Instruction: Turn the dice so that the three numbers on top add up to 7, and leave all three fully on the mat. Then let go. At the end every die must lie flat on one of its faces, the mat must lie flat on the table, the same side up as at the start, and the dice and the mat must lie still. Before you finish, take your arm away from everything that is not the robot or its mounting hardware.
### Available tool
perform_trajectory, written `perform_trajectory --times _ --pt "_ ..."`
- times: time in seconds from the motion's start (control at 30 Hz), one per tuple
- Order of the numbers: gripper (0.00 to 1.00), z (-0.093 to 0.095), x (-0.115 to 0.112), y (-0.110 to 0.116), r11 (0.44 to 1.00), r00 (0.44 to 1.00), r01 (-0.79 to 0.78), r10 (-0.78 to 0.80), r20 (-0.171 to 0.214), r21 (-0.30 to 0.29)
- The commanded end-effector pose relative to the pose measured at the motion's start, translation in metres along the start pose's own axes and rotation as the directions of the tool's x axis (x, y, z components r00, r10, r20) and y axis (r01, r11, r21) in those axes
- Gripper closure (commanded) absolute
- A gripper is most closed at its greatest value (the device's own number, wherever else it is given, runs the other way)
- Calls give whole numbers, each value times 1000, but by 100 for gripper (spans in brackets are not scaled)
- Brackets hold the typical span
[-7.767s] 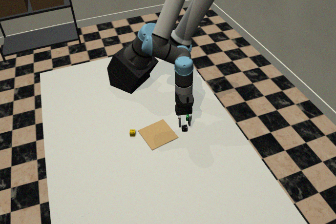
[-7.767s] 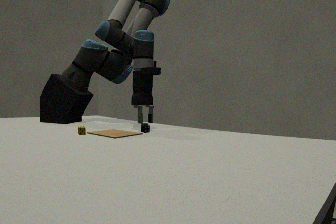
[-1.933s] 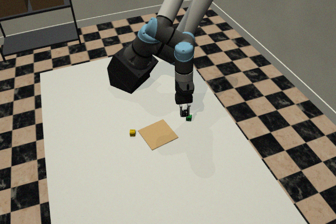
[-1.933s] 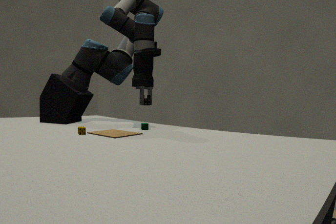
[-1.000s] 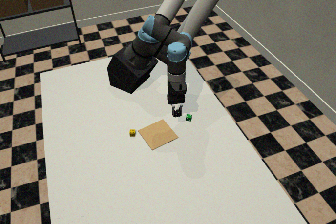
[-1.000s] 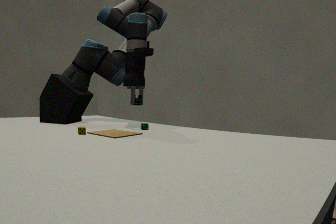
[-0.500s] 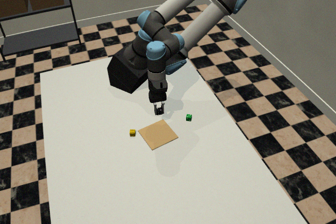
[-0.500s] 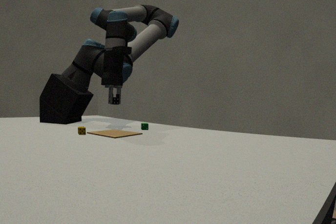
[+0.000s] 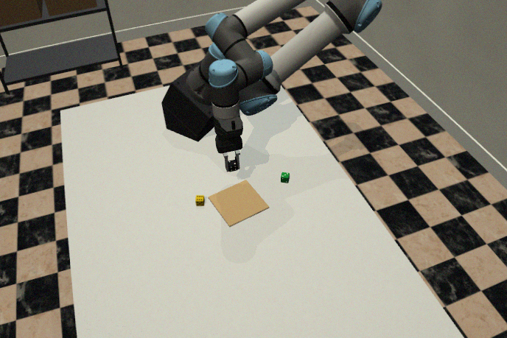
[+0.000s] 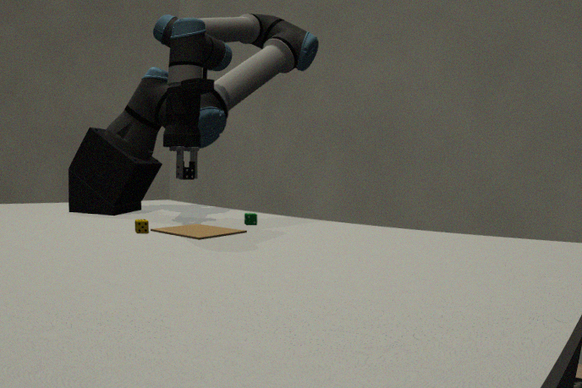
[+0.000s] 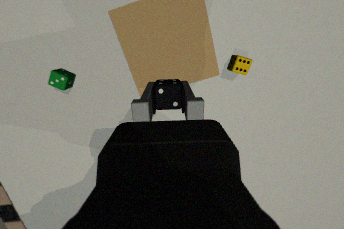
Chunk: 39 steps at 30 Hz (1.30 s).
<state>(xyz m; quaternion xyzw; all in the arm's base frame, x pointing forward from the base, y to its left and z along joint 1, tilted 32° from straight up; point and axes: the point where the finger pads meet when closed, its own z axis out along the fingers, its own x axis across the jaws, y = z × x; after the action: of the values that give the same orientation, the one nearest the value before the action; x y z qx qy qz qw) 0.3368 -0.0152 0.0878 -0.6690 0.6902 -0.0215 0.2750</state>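
Tool [image 9: 232, 166] clamped on the black die [image 11: 167, 94], raised above the counter [image 9: 163, 264] at mid-frame, just short of the tan mat's [image 9: 238, 202] upper edge. Nothing lies on the mat yet; the green die [image 9: 284, 177] sits to its upper right, the yellow die [image 9: 200, 199], six up, just left. A good placement means lowering squarely over the mat's middle, one face flat, before releasing.

Matt tan cardboard-like mat [image 9: 238, 202] on a smooth, matt white table [image 9: 163, 277].
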Motion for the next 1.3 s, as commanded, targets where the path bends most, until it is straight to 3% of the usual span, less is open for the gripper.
perform_trajectory --times 0.0,0.63,1.27 --pt "51 0 0 0 1000 1000 1 -1 0 1" --pt "51 5 0 0 1000 1000 2 -2 0 1" --pt "51 35 0 0 1000 1000 2 -2 0 1"
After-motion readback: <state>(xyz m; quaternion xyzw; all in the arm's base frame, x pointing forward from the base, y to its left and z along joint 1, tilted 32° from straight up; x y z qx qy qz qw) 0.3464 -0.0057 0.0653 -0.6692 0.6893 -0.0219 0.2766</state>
